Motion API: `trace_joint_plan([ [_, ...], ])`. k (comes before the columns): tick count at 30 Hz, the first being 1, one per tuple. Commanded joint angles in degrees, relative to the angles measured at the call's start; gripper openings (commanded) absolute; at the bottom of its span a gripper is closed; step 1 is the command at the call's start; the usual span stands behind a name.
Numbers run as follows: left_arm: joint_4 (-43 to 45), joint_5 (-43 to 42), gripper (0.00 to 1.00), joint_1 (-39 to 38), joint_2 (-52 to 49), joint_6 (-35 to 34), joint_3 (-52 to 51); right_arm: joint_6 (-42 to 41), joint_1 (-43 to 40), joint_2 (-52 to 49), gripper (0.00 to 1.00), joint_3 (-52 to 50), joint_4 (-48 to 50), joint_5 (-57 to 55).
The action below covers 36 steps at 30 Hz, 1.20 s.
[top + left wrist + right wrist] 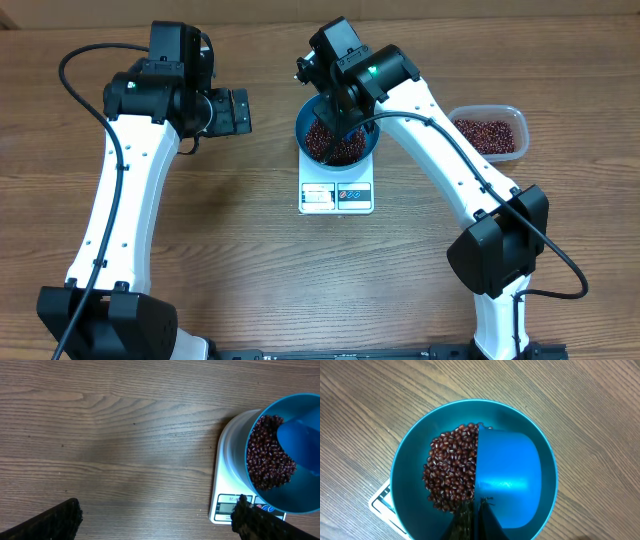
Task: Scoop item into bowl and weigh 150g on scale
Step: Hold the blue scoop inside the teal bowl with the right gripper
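Blue scoop (507, 480) tipped in bowl (405, 495) on scale (337, 208), pinched tight by R gripper (472, 515), beans (452, 470) alongside. L gripper (230, 110) wide open, empty. Best poured slowly, eye on display (318, 196).

The bowl (302, 128) hides most of the scale (336, 196) beneath it, the display (318, 196) beside the bowl is too small to read, and the right gripper (475, 510) covers the handle of the scoop (507, 477) inside the bowl.

Counting on counter (230, 220): one scale (336, 195), one bowl (407, 475), one scoop (507, 480), one tub (485, 108). Beans (450, 472) lying in two heaps, single beans too many for counting. Two arms showing: left arm (120, 205), right arm (452, 152).
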<state>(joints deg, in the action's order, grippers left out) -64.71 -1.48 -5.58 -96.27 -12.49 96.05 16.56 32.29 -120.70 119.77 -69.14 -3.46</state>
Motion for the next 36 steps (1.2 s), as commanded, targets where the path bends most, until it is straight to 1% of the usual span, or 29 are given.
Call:
trace_joint_plan([
  [1,0.2,0.4,1.0,0.0,0.0,-0.8,0.7,0.2,0.2,0.1,0.04,-2.0,0.7,-0.8],
  [5,0.2,0.4,1.0,0.0,0.0,-0.8,0.7,0.3,0.2,0.1,0.04,-3.8,1.9,-0.8],
  [12,0.2,0.4,0.99,0.0,0.0,-0.8,0.7,0.0,0.2,0.1,0.04,-3.9,2.9,-0.8],
  [23,0.2,0.4,0.99,0.0,0.0,-0.8,0.7,-4.9,-1.2,0.3,0.04,-0.8,2.8,2.7],
  [25,0.2,0.4,1.0,0.0,0.0,-0.8,0.7,-6.1,-2.1,0.3,0.04,-0.8,2.6,4.8],
  [26,0.2,0.4,1.0,0.0,0.0,-0.8,0.7,-6.8,-3.2,0.3,0.04,-0.8,2.2,8.4],
  [28,0.2,0.4,1.0,0.0,0.0,-0.8,0.7,-9.0,-4.7,0.3,0.04,-0.8,2.2,10.8],
  [30,0.2,0.4,1.0,0.0,0.0,-0.8,0.7,-9.3,-5.9,0.3,0.04,-0.8,2.1,13.6],
  [32,0.2,0.4,1.0,0.0,0.0,-0.8,0.7,-9.3,-7.6,0.3,0.04,-0.8,2.1,19.6],
  [36,0.2,0.4,0.99,0.0,0.0,-0.8,0.7,-9.3,-10.0,0.3,0.04,-0.8,2.2,26.4],
])
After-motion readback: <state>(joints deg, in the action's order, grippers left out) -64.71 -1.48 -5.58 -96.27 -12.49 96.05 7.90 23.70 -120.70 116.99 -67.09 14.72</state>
